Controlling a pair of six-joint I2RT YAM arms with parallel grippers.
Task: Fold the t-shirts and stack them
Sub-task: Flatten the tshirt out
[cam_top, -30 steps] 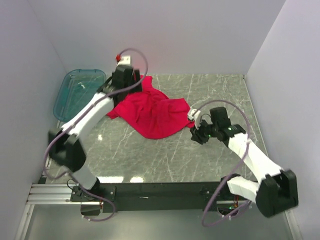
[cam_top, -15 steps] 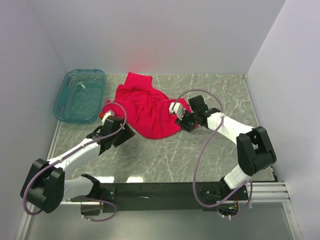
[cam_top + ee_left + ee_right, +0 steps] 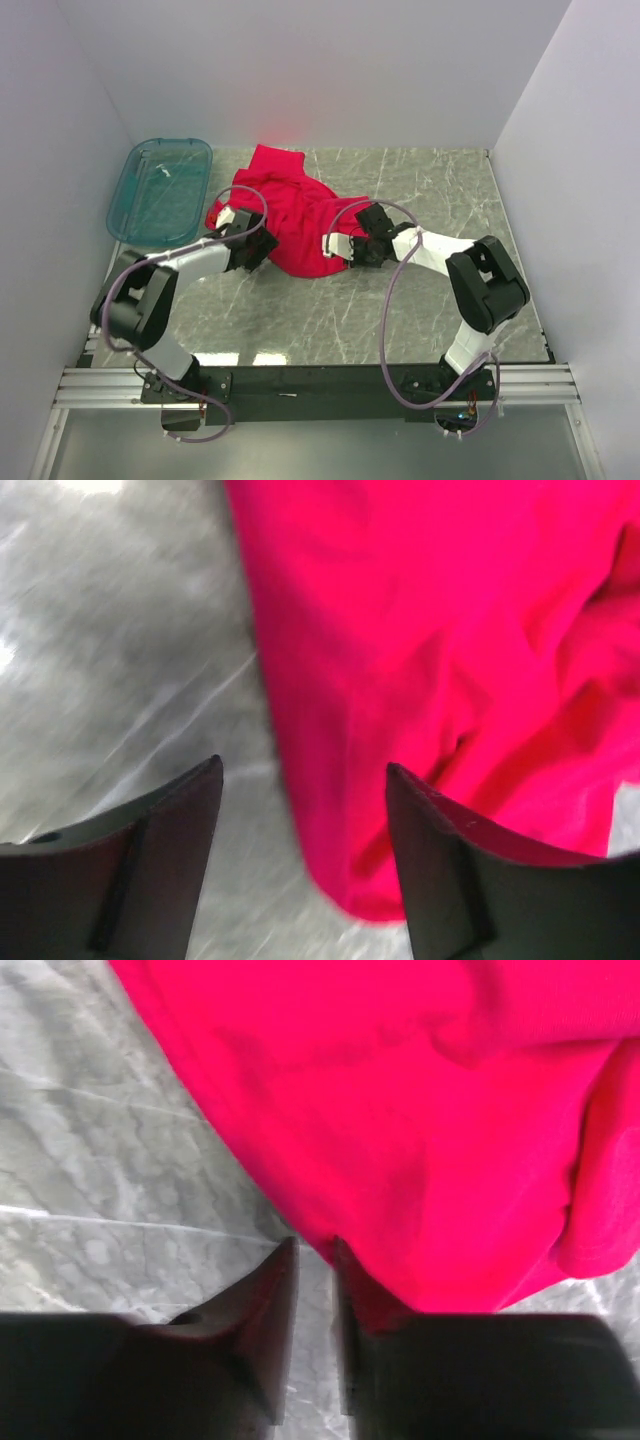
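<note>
Left claw spread astride t-shirt edge.

Robot manipulation lab: enclosed bench-top test cell.
2 white-and-black arms bolted to a black base bar on an aluminium extrusion rail at the near edge; lilac cables looping loose from wrists to base; grey marble-pattern tabletop boxed in on 3 sides by plain pale walls.
</note>
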